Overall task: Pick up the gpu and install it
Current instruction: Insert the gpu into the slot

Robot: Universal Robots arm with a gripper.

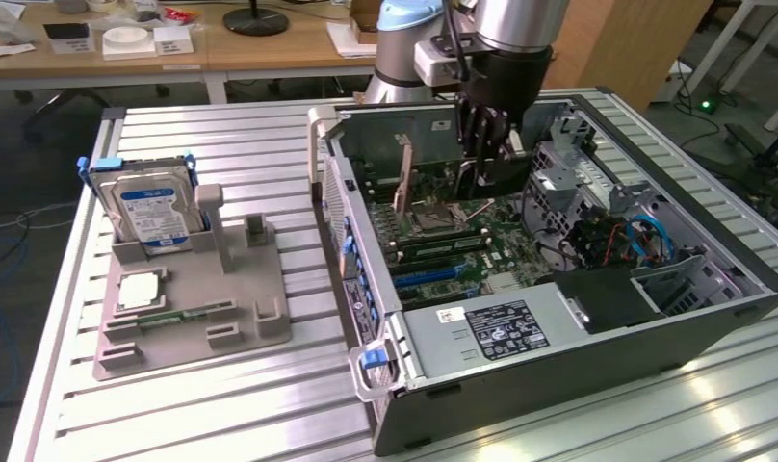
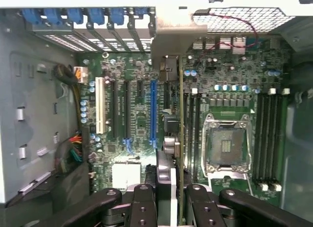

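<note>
My gripper [image 1: 488, 154] reaches down into the open computer case [image 1: 697, 318] and is shut on the gpu [image 1: 499, 178], a thin black card held on edge above the motherboard [image 1: 492, 241]. In the wrist view the gpu [image 2: 177, 139] shows edge-on between the two black fingers [image 2: 143, 207], and my gripper [image 2: 168, 210] clamps its near end. Its silver bracket [image 2: 168, 43] points at the case's rear slot openings. The card hangs over the black slot beside the long blue slot [image 2: 153, 109]. I cannot tell whether its edge touches the slot.
The empty CPU socket [image 2: 226, 146] and memory slots [image 2: 268, 134] lie beside the card. Outside the case, at the exterior view's left, a grey holder [image 1: 222, 327] carries a silver hard drive with a blue label [image 1: 151, 212], a CPU [image 1: 142, 289] and a memory stick [image 1: 190, 314]. The power supply [image 1: 492, 332] fills the case's near end.
</note>
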